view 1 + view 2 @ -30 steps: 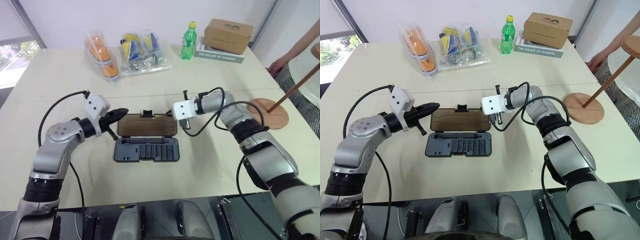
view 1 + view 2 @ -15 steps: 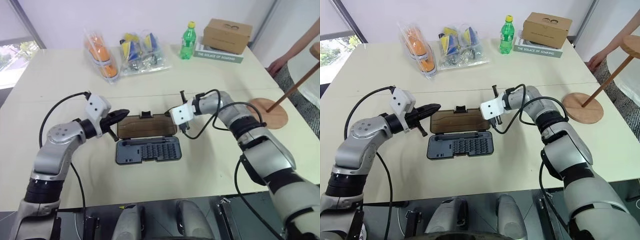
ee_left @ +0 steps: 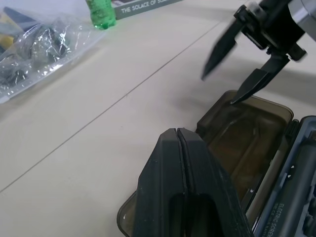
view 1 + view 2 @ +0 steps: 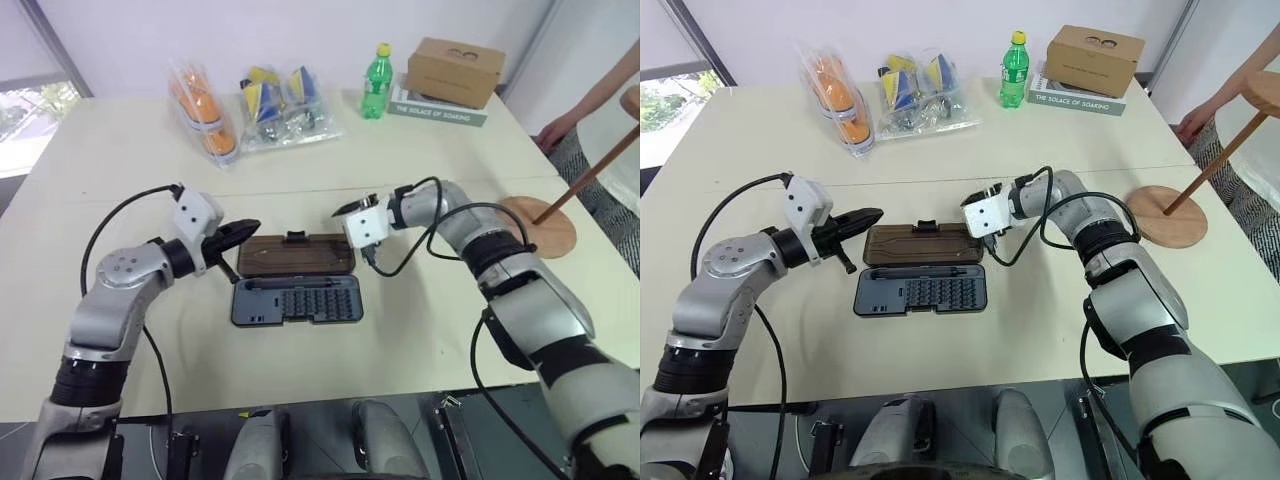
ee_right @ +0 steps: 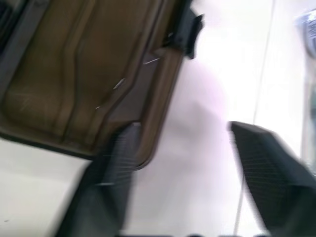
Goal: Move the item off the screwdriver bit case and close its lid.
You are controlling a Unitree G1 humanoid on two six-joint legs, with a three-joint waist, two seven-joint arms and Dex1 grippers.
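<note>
Lid (image 4: 295,254) lies open flat, long axis parallel to case (image 4: 296,299).

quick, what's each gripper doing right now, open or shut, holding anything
Left gripper: shut, holding nothing, by the left end of the lid.
Right gripper: open, holding nothing, one finger at the lid's right corner.

Screwdriver bit case (image 4: 297,300) flat on table centre, dark grey tray open, rows of bits showing. Smoky-brown lid (image 4: 296,254) hinged back behind tray, not closed, black latch tab on far edge. Wooden stand (image 4: 1167,215) off case, well right, rod slanted.
</note>
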